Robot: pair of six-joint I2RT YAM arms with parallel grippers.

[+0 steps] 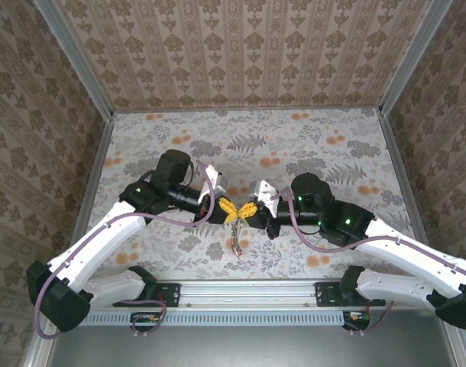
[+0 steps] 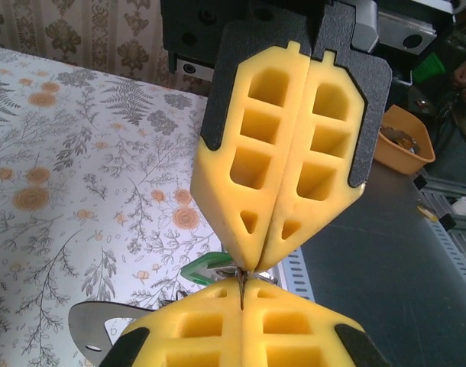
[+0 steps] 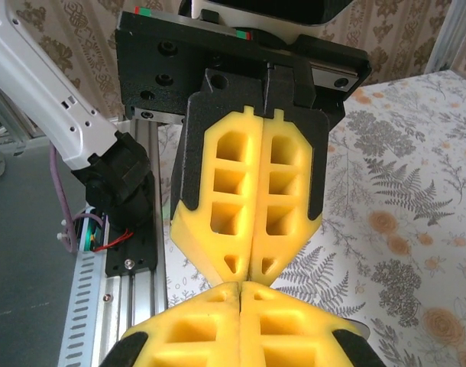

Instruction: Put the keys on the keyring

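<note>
Left gripper (image 2: 241, 294), bottom centre of the left wrist view: jaws pressed fully together. A thin grey metal sliver is pinched in the seam. It is judged to be the thin grey metal wire keyring (image 1: 234, 229), not confirmed.

Right gripper (image 2: 252, 260), just above it, tip to tip: jaws also closed. The small green-headed key (image 2: 206, 267) pokes out at the left of its tip and is judged to be clamped there.

In the top view both tips are met at frame centre. The keyring is seen dangling below them, clear of the floral-patterned table (image 1: 309, 145), with further small keys (image 1: 237, 251) bunched at its lower end.

Risks:
- The contact point is hidden by yellow foam, so alignment of key hole to wire end cannot be checked. A missed thread is likely.
- If either grip is loosened for a regrasp, the green-headed key or the whole loop could be dropped.
- If the tips are pushed harder together, the wire could be bent or the key twisted out.
- The loop could be dragged off line by swing of the hanging keys.
</note>
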